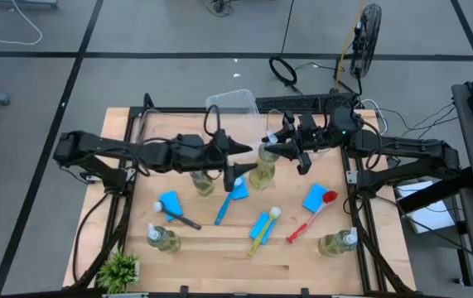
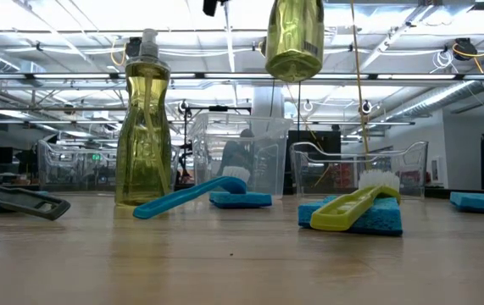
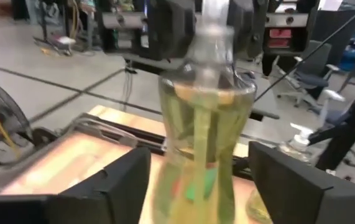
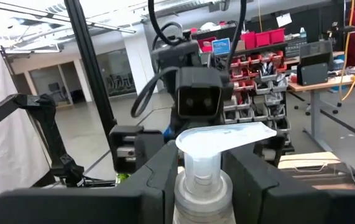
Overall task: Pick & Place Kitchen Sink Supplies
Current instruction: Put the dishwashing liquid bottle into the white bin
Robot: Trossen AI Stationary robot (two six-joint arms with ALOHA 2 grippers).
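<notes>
A clear pump bottle of yellowish soap (image 1: pixel 263 170) hangs in the air over the table's middle, seen high up in the low view (image 2: pixel 294 38). My right gripper (image 1: pixel 272 147) is shut on its top. My left gripper (image 3: pixel 202 183) is open, with a finger on either side of the bottle's body and a gap showing on both sides. Three more bottles stand on the table (image 1: pixel 203 183) (image 1: pixel 163 240) (image 1: pixel 338 242). Blue sponges (image 1: pixel 170 201) (image 1: pixel 314 197) lie flat, along with the blue (image 1: pixel 223 209), black (image 1: pixel 183 220), yellow-green (image 1: pixel 260 234) and red (image 1: pixel 311 218) brushes. My right gripper pinches the bottle's neck (image 4: pixel 199 186) just under the white pump head (image 4: pixel 227 138), one finger on each side. The fingers come in about level from the table's right side. The bottle hangs upright below them, lifted clear of the table.
Clear plastic bins stand along the table's far edge (image 1: pixel 232 101) (image 2: pixel 356 169). A small green potted plant (image 1: pixel 120 269) sits at the near left corner. One sponge (image 1: pixel 238 189) and another under the yellow-green brush (image 2: pixel 369 216) lie near the middle. Bare wood runs along the near edge.
</notes>
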